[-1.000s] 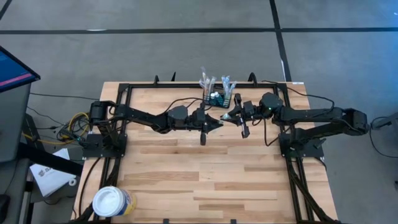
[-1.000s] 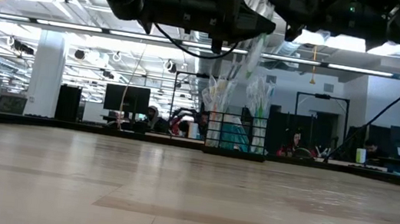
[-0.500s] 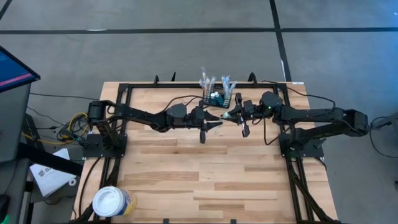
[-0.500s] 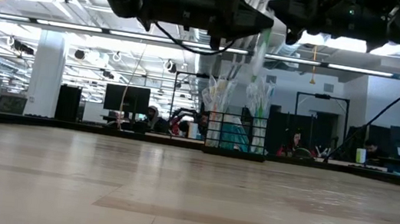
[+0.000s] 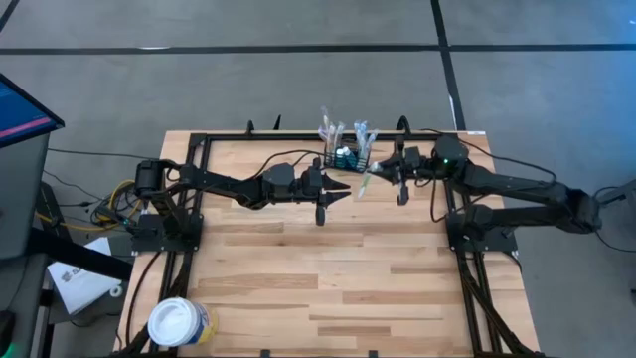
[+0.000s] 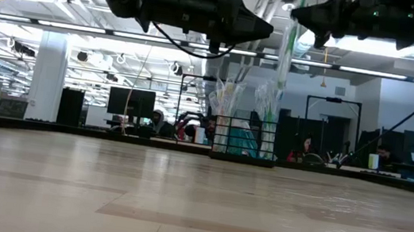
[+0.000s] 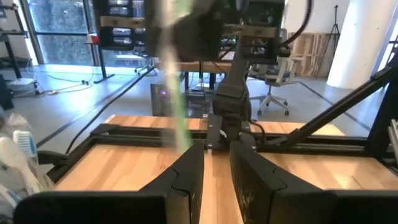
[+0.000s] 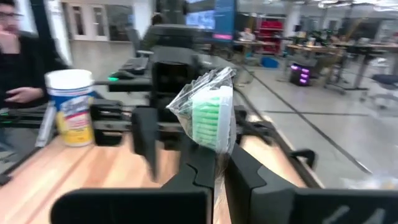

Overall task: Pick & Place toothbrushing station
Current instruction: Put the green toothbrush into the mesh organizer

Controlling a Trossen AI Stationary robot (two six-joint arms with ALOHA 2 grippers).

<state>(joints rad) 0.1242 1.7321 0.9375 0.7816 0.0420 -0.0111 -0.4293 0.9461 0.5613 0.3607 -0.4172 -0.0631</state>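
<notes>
The toothbrushing station (image 5: 348, 160), a small black wire-mesh caddy (image 6: 244, 142), stands on its base near the table's far edge, with several wrapped toothbrushes standing upright in it. Just in front of it, above the table, my right gripper (image 5: 384, 175) is shut on a green toothbrush in a clear wrapper (image 8: 211, 112). My left gripper (image 5: 343, 187) faces it from the table's left. It is open, with nothing between its fingers (image 7: 215, 177). The toothbrush (image 6: 289, 43) hangs a short way off from the left gripper. My right gripper pinches the wrapped toothbrush between its two fingers just below the brush head (image 8: 217, 152). The fingers come level from the table's right side and lie across the toothbrush. The toothbrush stands roughly upright and clear of the table, head above the fingers and handle (image 6: 283, 70) hanging below.
A round white tub (image 5: 179, 321) stands at the table's near left corner. Black frame rails (image 5: 199, 199) run along the table's left, right and far sides. A person (image 8: 15, 56) sits beyond the table in the right wrist view. Bare wood lies across the table's middle and near side.
My right gripper has drawn back toward the table's right and far edge, taking the wrapped toothbrush with it. The toothbrush, which hung slanted close to my left gripper's tips, now stands more upright and apart from them.
</notes>
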